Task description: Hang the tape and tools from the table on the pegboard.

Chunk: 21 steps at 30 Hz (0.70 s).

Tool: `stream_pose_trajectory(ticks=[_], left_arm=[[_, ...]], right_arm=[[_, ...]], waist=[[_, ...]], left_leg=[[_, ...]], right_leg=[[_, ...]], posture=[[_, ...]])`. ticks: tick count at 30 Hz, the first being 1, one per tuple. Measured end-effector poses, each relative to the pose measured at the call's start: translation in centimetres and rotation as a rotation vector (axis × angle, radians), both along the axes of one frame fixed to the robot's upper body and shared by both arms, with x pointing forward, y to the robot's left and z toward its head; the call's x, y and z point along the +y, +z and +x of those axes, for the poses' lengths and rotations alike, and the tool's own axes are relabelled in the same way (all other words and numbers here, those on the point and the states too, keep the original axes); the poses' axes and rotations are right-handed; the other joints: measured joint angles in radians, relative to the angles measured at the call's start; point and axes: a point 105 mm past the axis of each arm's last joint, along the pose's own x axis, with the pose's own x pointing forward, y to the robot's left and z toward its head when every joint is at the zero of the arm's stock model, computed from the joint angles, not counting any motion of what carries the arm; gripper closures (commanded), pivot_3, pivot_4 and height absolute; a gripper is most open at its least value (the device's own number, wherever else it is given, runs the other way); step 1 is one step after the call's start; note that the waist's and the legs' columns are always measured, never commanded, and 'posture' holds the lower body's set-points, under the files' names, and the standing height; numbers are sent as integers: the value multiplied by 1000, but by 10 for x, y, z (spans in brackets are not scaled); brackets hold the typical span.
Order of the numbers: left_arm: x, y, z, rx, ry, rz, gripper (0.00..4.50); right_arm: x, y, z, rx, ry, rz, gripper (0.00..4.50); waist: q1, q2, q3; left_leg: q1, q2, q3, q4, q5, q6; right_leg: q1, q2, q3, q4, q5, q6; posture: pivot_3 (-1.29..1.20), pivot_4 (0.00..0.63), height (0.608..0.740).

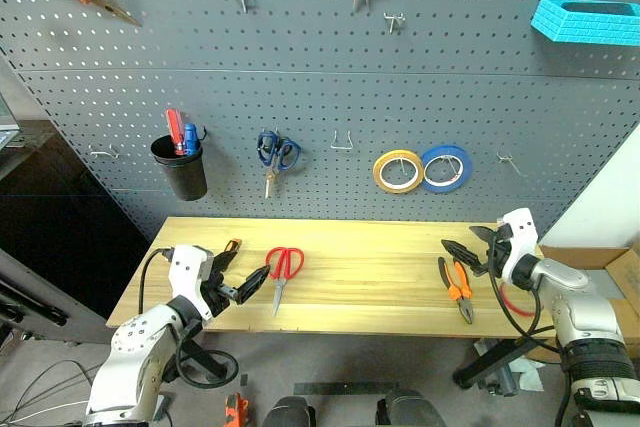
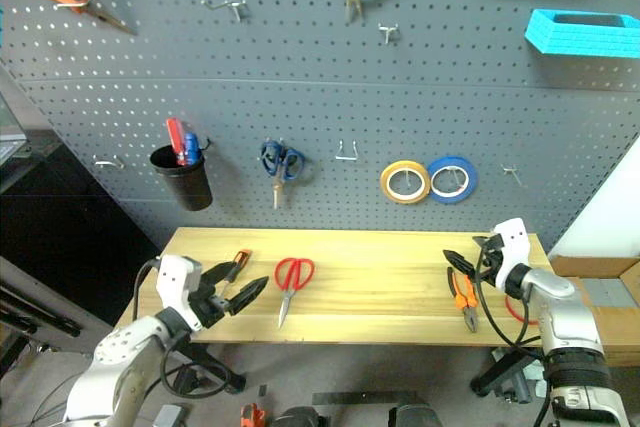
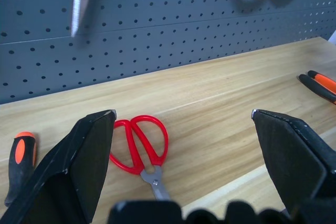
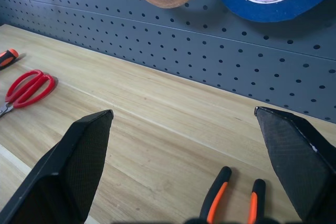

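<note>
Flat on the table lie red-handled scissors – blades closed – between both wide-open grippers.

On the table — scissors left, pliers right — with the pegboard behind.

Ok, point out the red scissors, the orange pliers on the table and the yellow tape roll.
red scissors point(image 1: 284, 263), left eye view, on the handle loops.
orange pliers point(image 1: 459, 293), left eye view, on the orange handles.
yellow tape roll point(image 1: 397, 170), left eye view, on the ring's rim.
</note>
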Motion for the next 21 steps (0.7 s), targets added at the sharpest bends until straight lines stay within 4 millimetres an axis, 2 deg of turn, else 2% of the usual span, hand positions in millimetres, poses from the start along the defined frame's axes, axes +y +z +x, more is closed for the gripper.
stream_pose_trajectory(ticks=[8,14,17,21], left_arm=[[-2,1,1,-4,-12,2,46],[-14,-1,0,8,-76,-4,46],[-32,3,-2,22,-167,-16,46],[-59,7,2,31,-299,-24,46]], right_arm=[[-4,-1,0,9,-25,-3,0],[-17,-4,-1,44,-87,-50,0],[-37,-10,-1,84,-178,-152,0],[-57,-16,-1,156,-241,-254,0]], waist=[[-1,-1,0],[-3,-1,1],[-4,0,1],[-11,-1,17]], left_leg=[[0,0,0,0,0,0],[-1,0,2,0,0,0],[-4,-1,3,1,0,0],[-4,-1,6,2,0,0]], right_leg=[[0,0,0,0,0,0],[-2,0,1,0,0,0],[-4,0,1,0,0,0],[-4,0,1,0,0,0]], posture=[[-65,0,740],[-94,0,740],[-111,13,740],[-128,86,740]])
